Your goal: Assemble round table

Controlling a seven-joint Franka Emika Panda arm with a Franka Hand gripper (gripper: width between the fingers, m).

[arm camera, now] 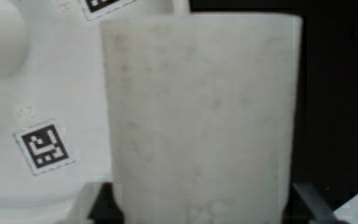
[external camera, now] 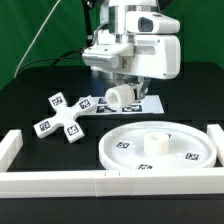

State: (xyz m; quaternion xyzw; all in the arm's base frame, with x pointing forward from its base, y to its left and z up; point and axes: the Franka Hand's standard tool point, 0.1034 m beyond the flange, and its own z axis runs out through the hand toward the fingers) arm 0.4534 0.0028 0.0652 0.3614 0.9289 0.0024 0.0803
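Leg (external camera: pixel 124 97) sat clamped by the gripper (external camera: pixel 120 91) fingers; slipping there, it could meet the hub (external camera: pixel 152 138) crooked.

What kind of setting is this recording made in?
Probably a robotics lab bench: green backdrop, black table edged by a white rail frame, tag-marked parts such as the cross-shaped base.
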